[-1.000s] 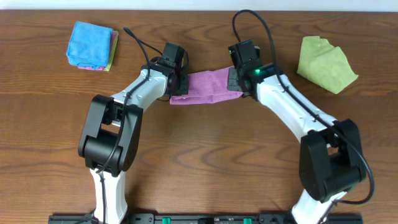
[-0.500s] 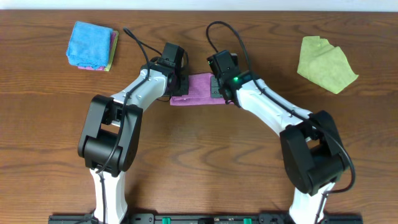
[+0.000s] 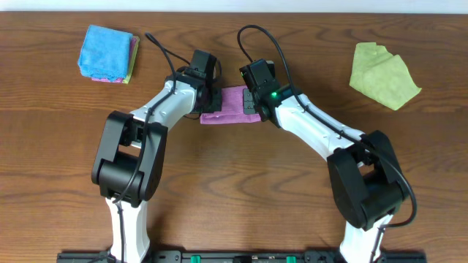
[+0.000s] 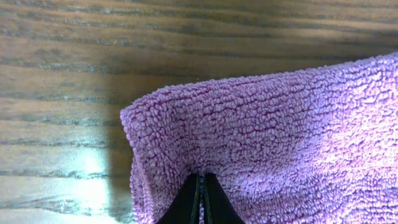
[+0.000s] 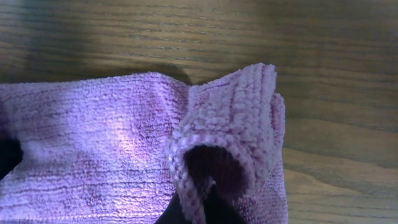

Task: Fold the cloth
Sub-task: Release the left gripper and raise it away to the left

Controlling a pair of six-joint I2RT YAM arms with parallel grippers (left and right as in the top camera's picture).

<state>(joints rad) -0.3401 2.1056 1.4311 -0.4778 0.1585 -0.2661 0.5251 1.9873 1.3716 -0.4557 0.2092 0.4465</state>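
Worktop (image 3: 234, 183) holds a blue folded stack (image 3: 107, 52) at far left. At centre rear, our left end effector (image 3: 212, 98) pinches the left edge of the purple cloth (image 3: 232, 107). Our right end effector (image 3: 252, 100) clamps its curled-over right end. We see a green cloth (image 3: 383, 74) lying far right.

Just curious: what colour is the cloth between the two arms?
Purple. The cloth shows best in the left wrist view.

The purple fuzzy terry cloth (image 5: 112, 155) is lying on the brown wood-grain tabletop (image 5: 186, 31), with one edge curled up into a little loop. The right gripper (image 5: 198, 211) has that rolled bit pinched tight.
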